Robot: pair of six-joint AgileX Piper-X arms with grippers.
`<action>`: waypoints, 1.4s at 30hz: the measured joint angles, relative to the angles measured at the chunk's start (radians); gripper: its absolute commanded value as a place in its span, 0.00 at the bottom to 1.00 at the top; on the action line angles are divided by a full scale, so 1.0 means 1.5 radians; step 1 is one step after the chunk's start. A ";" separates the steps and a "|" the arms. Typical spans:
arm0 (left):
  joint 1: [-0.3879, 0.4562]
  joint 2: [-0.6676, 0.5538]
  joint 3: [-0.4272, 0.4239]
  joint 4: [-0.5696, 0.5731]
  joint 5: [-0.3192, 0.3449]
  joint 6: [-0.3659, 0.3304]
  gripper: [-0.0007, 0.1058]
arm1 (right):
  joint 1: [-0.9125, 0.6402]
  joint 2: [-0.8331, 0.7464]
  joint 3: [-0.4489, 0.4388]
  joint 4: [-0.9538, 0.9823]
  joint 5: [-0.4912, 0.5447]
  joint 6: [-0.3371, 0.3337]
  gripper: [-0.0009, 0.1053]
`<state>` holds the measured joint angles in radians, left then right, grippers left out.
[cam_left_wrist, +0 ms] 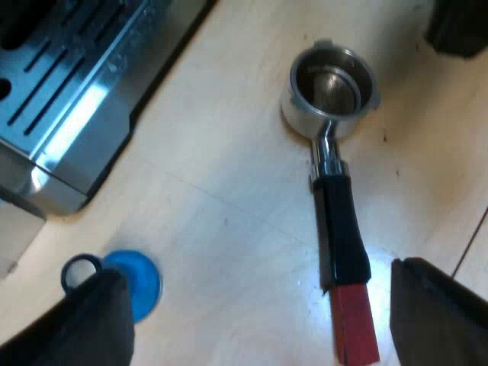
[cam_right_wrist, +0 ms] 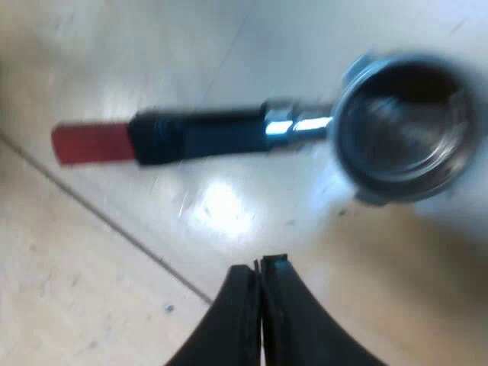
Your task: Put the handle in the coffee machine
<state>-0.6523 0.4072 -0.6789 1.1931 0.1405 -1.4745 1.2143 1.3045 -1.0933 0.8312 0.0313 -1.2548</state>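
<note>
**Operator:** Left hand (cam_left_wrist: 255, 274): state?

**Technician:** Released. Its two black fingers (cam_left_wrist: 84, 324) stand wide apart above the table (cam_left_wrist: 213, 160) and grasp nothing.

**Operator:** What lies under it, item by item?

**Technician:** First, the espresso machine (cam_left_wrist: 103, 103): a corner of its base, with the slotted drip tray (cam_left_wrist: 46, 99), rests on the table. Next, the blue tamper (cam_left_wrist: 137, 278) lies on the table just beside one finger, which hides part of it. Next, the holder (cam_left_wrist: 335, 198) lies loose on the table, apart from the machine and not locked into it. Its metal basket (cam_left_wrist: 329, 88) opens upward. The dark handle (cam_left_wrist: 343, 244) runs from the basket toward the hand. The red end (cam_left_wrist: 354, 324) lies between the fingers, nearer the one away from the tamper, with a gap to it. Last, a dark object (cam_left_wrist: 457, 27) stands beyond the basket; it cannot be identified.

**Operator:** Right hand (cam_right_wrist: 259, 265): state?

**Technician:** Clenched. The fingers (cam_right_wrist: 286, 320) press together with nothing between them.

**Operator:** Its position relative to the holder (cam_right_wrist: 305, 126)?

**Technician:** It is over the table (cam_right_wrist: 91, 290), alongside the handle (cam_right_wrist: 198, 137) and apart from it. In this view the red end (cam_right_wrist: 91, 143) comes first, then the handle, then the bright metal neck, then the basket (cam_right_wrist: 404, 126), mouth up.
</note>
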 measured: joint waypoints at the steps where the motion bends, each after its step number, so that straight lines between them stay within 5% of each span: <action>1: 0.000 0.000 0.000 -0.008 0.000 0.000 0.67 | 0.000 -0.009 -0.002 0.002 0.015 0.000 0.01; 4: 0.000 0.000 0.000 -0.027 0.010 0.000 0.67 | -0.016 -0.024 -0.004 0.007 0.018 0.000 0.13; 8: 0.000 0.000 0.000 -0.047 0.055 0.000 0.67 | -0.050 -0.026 -0.004 0.011 -0.004 0.000 0.61; 11: 0.000 0.000 0.000 -0.048 0.073 -0.008 0.67 | -0.063 -0.026 -0.004 0.011 -0.008 -0.006 0.76; 20: 0.000 0.000 0.000 -0.068 0.122 -0.036 0.67 | -0.078 0.005 -0.004 0.011 -0.008 -0.140 0.76; 42: 0.000 0.000 0.000 -0.068 0.125 -0.037 0.67 | -0.126 0.167 -0.004 -0.076 -0.036 -0.205 0.76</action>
<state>-0.6523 0.4072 -0.6789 1.0907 0.3272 -1.5302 1.0248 1.5548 -1.0986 0.7179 -0.0228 -1.5626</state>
